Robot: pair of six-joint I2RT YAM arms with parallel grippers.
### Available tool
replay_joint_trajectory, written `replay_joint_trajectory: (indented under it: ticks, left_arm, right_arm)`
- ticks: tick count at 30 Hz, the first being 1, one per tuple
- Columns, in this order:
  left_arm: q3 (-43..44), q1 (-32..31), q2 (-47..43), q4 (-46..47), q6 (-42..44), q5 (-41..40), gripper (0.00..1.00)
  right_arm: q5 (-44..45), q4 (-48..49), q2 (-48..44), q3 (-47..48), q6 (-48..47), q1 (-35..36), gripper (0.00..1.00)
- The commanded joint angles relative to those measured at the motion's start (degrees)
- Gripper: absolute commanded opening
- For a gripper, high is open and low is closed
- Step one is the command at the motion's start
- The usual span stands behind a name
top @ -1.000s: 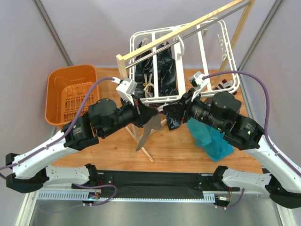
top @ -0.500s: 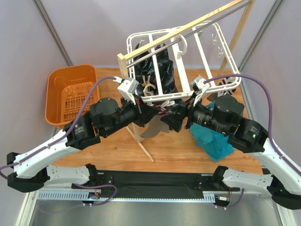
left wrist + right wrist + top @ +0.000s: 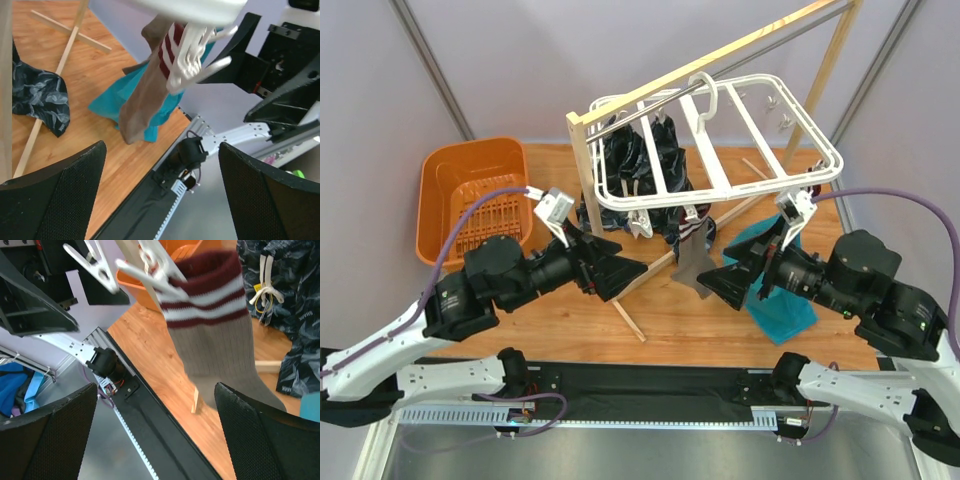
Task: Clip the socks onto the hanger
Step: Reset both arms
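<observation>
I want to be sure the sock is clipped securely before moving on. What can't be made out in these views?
Top external: how the sock cuff is pinched; too small, under the hanger rail.
Left wrist: hanger frame, cut off by the top edge.
Right wrist: sock's toe, behind a finger of the right gripper.

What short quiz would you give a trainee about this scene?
1. True or false: the striped sock hangs from a clip on the white hanger.
2. The left fingers and right fingers are: A) both open, holding nothing; B) both shut on the sock; C) one open, one shut.
3. Fill in: the basket beside the left arm is ___ in colour.
Key: 1 true; 2 A; 3 orange.
</observation>
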Motion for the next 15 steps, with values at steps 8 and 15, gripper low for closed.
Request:
replay_joint_trajectory:
  ticks: [8,15]
  left_arm:
    - [-12.6,-0.2,-15.0,1.9,-4.2,3.1,1.00]
    - [-21.8,-0.2,-27.5,-13.9,-6.9,-14.8,1.00]
  right_arm:
    - [2.2,-3.2,-11.1,-14.2,8.6,0.0,1.00]
    - [9.5,1.6,-18.2,-29.1,15.0,0.0,1.00]
